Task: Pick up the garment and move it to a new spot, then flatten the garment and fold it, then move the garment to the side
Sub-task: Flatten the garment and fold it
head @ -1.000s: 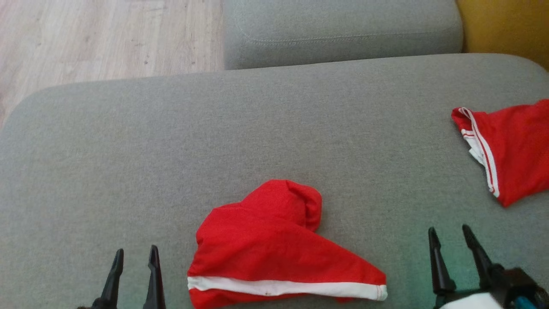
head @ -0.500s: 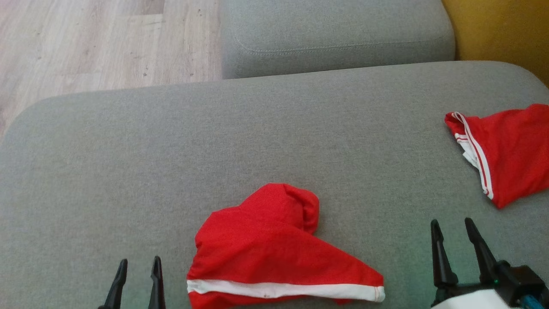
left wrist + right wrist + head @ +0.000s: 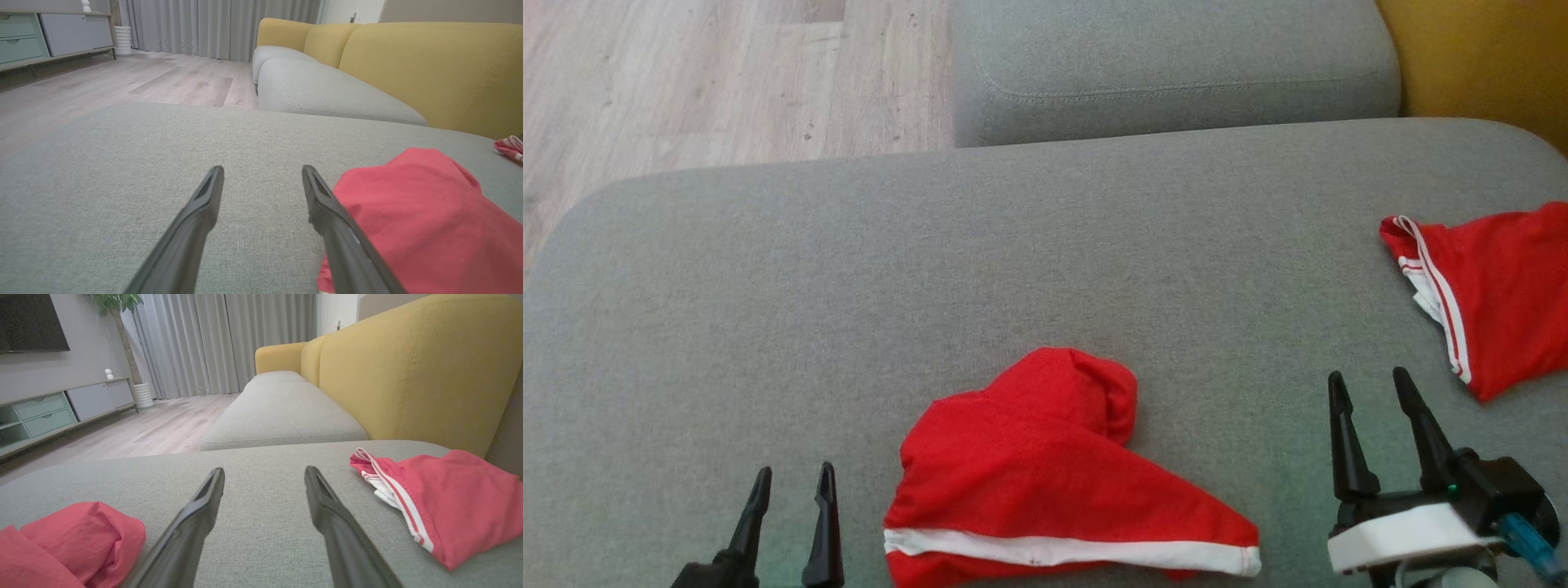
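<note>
Big grey cushion [image 3: 1045,245], crumpled garment [image 3: 1029,474] sits at its 6 o'clock edge, long axis 9-to-3. So the left gripper [image 3: 795,478] is closer, garment just at its 3 o'clock; right gripper [image 3: 1368,377] is further off. Both spread wide, holding nothing.

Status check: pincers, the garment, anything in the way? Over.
Left pincer open, empty, left of the crumpled red garment. Right pincer open, empty, to its right. Garment untouched on grey cushion. Second red garment far right, out of the way.

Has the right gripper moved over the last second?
Yes. Judged against the crumpled red garment, the right gripper has advanced up the head view, farther over the grey cushion.
</note>
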You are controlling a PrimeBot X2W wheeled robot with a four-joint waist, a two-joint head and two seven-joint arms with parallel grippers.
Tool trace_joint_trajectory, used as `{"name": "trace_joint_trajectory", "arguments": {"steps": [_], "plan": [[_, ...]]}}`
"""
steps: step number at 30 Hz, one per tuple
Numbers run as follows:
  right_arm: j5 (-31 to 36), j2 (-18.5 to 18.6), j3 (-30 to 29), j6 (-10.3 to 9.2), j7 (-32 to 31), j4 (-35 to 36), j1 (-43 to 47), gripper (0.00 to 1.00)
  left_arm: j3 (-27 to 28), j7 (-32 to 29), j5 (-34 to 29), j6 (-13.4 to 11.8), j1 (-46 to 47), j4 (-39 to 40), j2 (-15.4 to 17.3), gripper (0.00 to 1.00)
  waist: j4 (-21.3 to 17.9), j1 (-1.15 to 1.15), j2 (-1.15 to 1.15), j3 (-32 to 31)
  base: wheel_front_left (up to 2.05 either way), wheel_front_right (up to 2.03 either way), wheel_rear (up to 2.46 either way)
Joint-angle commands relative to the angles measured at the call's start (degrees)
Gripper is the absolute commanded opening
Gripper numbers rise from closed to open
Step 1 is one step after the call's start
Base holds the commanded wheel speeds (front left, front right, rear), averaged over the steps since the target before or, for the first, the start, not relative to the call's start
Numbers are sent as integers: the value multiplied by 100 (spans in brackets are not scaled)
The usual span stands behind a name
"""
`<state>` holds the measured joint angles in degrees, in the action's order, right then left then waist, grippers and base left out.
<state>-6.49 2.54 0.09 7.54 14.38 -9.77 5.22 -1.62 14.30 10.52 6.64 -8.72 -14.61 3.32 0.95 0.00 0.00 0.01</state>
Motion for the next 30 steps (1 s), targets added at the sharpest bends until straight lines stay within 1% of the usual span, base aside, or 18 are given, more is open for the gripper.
{"name": "trace_joint_trajectory", "arguments": {"steps": [1,8,9,11,13,16,19,21,26,27,30], "plan": [[33,34,156,-5,62,140,-286,100,232,70,-40,34,251,133,-11,100,8,0,0,-4,0,0,0],[-97,34,257,-5,15,103,-205,100,215,70,-17,58,140,72,-23,100,26,0,0,-50,0,0,0],[-123,34,329,-5,-137,107,-143,100,174,57,40,62,101,19,-23,100,30,0,0,-58,0,0,0],[-175,53,509,-5,-672,167,50,100,-8,-158,100,72,49,-34,65,100,41,0,0,-62,0,0,0],[-228,173,770,-5,-1228,335,321,100,-229,-513,229,79,10,-6,176,100,52,0,0,-50,0,0,0],[-361,460,1204,-5,-2053,621,815,100,-585,-953,509,82,-15,209,374,100,56,0,0,26,0,0,0],[-541,644,1360,-5,-2563,871,1182,100,-817,-1265,755,83,-27,414,545,100,41,0,0,137,0,0,0],[-553,695,1376,-5,-2708,1000,1273,100,-894,-1377,857,83,-27,493,614,100,8,0,0,225,0,0,0],[-594,534,1385,-5,-2750,1110,1193,100,-1002,-1478,994,84,-21,522,677,100,-52,0,0,358,0,0,0],[-595,465,1431,-5,-2754,1092,1124,100,-1038,-1514,1020,84,-8,500,706,100,-65,0,0,406,0,0,0],[-651,420,1534,-5,-2790,1037,1081,100,-1081,-1578,1073,84,23,486,728,100,-52,0,0,448,0,0,0]]}}
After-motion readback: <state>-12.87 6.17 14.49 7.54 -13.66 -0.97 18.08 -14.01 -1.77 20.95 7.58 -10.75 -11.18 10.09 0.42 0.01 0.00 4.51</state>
